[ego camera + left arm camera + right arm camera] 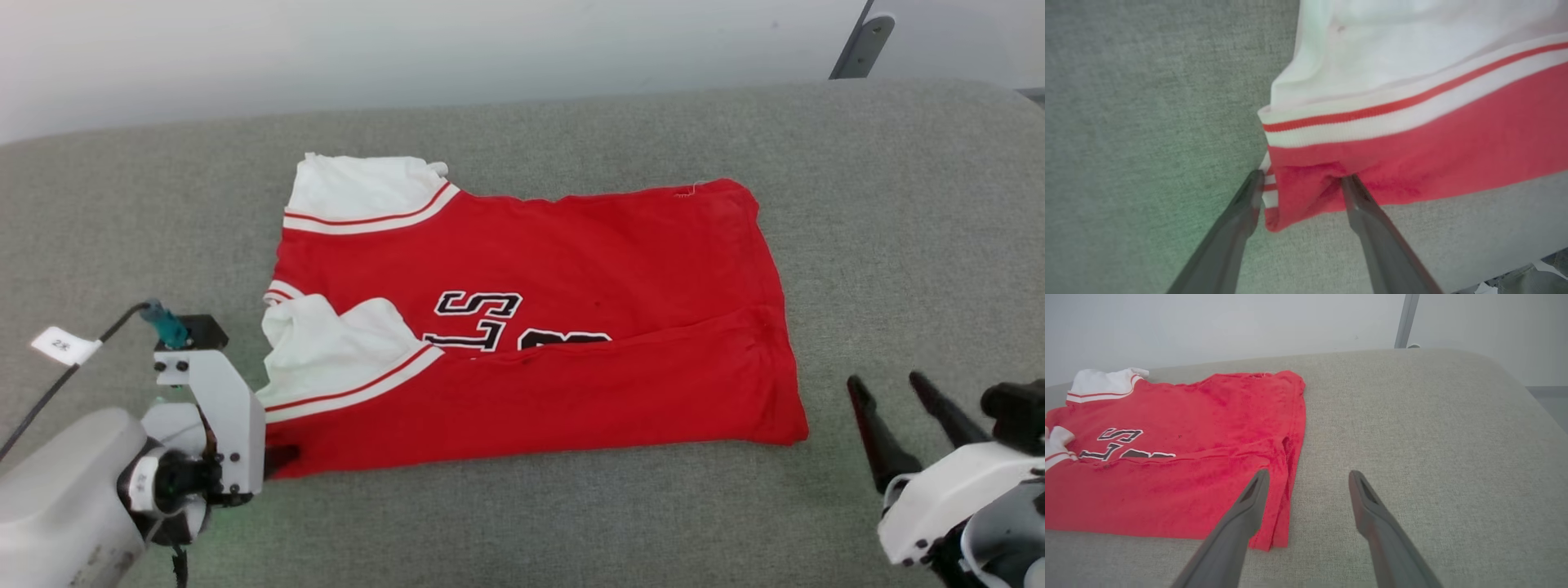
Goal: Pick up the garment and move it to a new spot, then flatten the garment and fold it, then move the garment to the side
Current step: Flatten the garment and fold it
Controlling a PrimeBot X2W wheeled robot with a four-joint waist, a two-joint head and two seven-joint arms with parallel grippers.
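Head overhead; wrists low, all sharing garment [571,269].

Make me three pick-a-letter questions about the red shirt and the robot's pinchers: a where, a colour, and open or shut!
1. Where is the left gripper? A) at the shirt's near corner B) at its far edge C) on its middle
2. What colour are the sleeves? A) blue B) white C) black
3. How is the right gripper? A) shut on the shirt B) shut, empty C) open, empty
Answers: 1 A: its fingers straddle that red corner. 2 B: both are white with red stripes. 3 C: its fingers stand apart, off the shirt.
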